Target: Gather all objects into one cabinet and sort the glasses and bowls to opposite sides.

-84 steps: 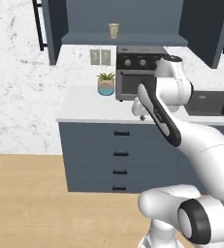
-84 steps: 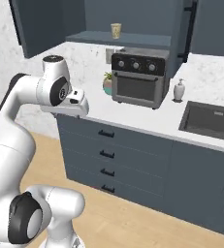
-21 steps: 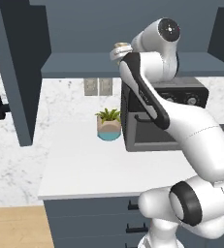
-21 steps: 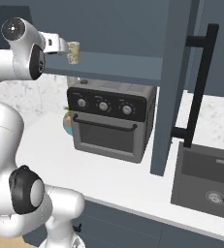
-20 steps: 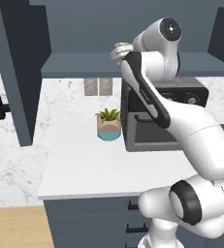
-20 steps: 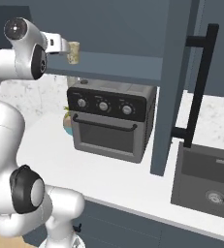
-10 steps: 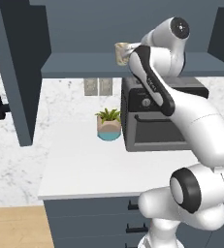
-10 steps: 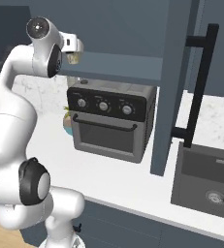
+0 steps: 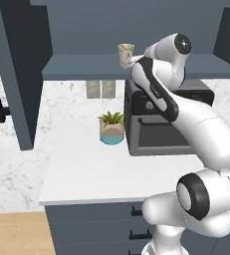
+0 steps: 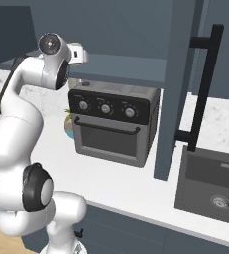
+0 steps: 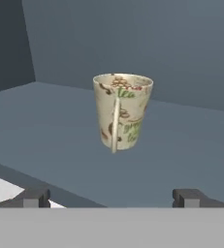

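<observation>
One of the glasses, a beige speckled cup, stands upright on the slate-blue shelf of the open wall cabinet, above the oven. In the hand view the cup sits dead ahead, a short way beyond the fingertips. My gripper is open and holds nothing, with the cup centred between the lines of its two fingers. From the left base view, the white hand is just right of the cup, level with it. The hand covers the cup in the right base view.
A black countertop oven stands under the shelf, with a small plant pot to its left. An open cabinet door with a black bar handle hangs right of the oven. A sink lies far right.
The arm has swung right and the hand has closed in on the cup, now covering it in the right base view. The jaws stayed open and the cup has not moved.
</observation>
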